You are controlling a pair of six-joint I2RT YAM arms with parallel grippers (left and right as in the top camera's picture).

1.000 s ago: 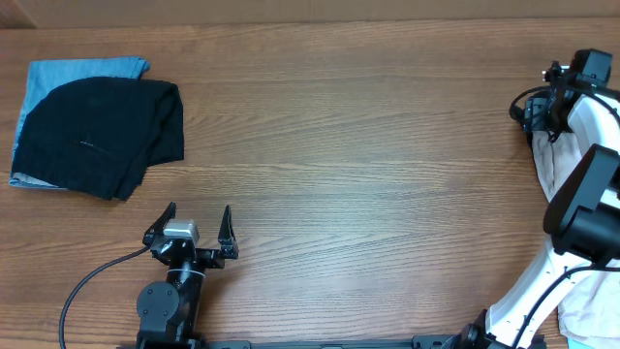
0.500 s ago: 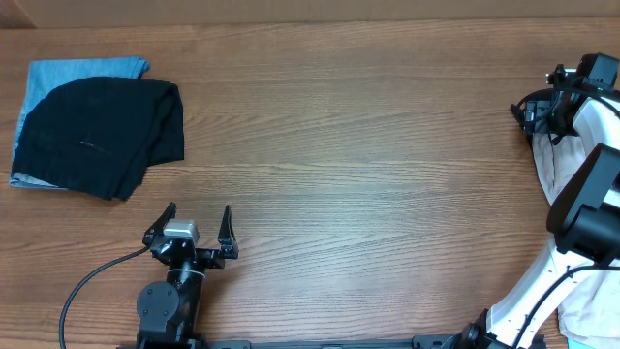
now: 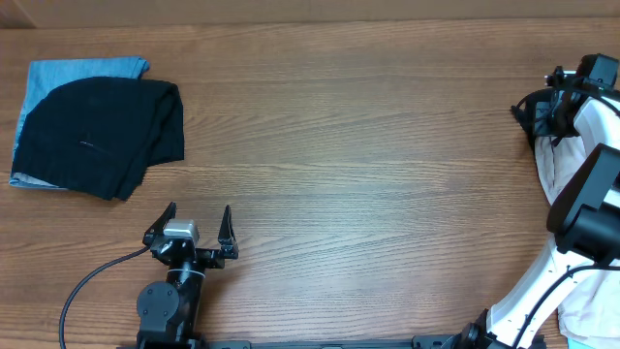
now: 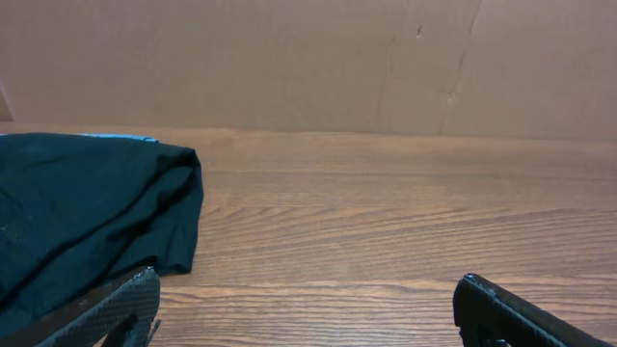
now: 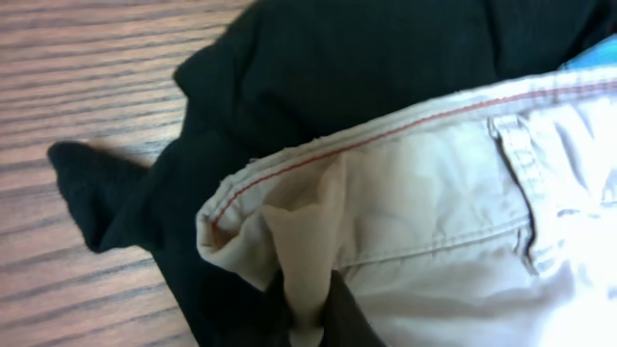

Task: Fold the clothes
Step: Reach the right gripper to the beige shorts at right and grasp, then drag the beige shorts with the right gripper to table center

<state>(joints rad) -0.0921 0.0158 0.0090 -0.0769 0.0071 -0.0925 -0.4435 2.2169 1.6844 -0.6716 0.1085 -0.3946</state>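
Over the last second the right arm's wrist had dipped slightly toward the table top; the left arm had not shifted. The right gripper (image 5: pixel 307 313) was pinched shut on a fold of the khaki shorts (image 5: pixel 434 193) just below the waistband. In the wrist view the waistband, with its red stitch line and a belt loop, ran diagonally from the lower left near the fingers up to the right. The rest of the shorts ran out of frame at the lower right. They lay over a dark cloth (image 5: pixel 337 67) at the table's far right edge. Their overall long axis could not be told. The left gripper (image 3: pixel 200 207) stood wide apart, holding nothing, near a folded black garment (image 3: pixel 102 136) on a blue T-shirt (image 3: pixel 82 70).
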